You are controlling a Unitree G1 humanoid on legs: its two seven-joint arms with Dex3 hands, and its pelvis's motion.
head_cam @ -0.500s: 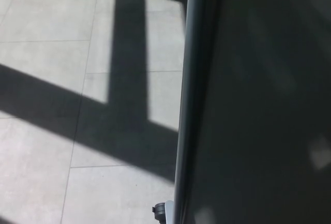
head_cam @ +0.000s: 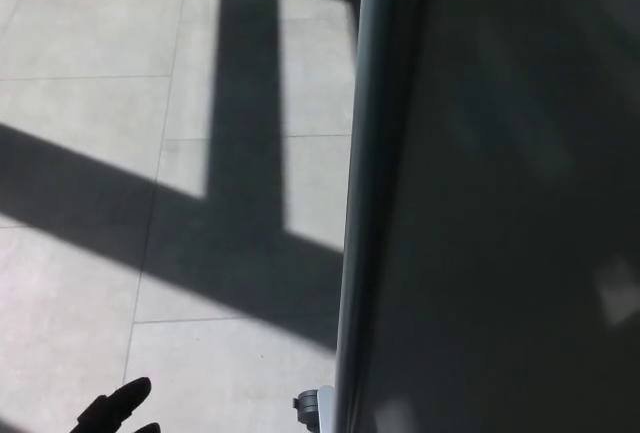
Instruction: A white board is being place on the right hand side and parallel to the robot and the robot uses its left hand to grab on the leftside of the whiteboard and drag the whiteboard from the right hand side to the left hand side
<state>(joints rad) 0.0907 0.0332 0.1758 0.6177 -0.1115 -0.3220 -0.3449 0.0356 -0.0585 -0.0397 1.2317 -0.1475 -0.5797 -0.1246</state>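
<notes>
Filling the whole right half of the head view, from about one o'clock down to five o'clock, is the large flat whiteboard (head_cam: 500,203), its broad panel in deep shade and reading dark grey, with faint pale patches of reflected light toward four o'clock. Its rounded grey metal frame edge (head_cam: 362,193) runs almost straight down the middle of the picture, top to bottom, leaning slightly leftward as it descends. At the foot of that edge, near six o'clock, a small grey caster fitting (head_cam: 312,408) pokes out to the left, just beside the frame and close to the floor.

Pale grey tiled floor (head_cam: 80,283) takes up the left half, from seven o'clock to eleven o'clock, crossed by thin grout lines. Wide dark shadow bands (head_cam: 240,83) lie across it, one upright strip near twelve o'clock and one slanting band from nine o'clock toward the board's edge, with bright sunlit patches between them.

At seven o'clock, on the bottom margin, the black left robot hand (head_cam: 115,411) shows only as a couple of thick fingertips (head_cam: 128,393) pointing up and right. It is well apart from the whiteboard and touches nothing visible; so little shows that I cannot tell whether it is spread or pressed together.
</notes>
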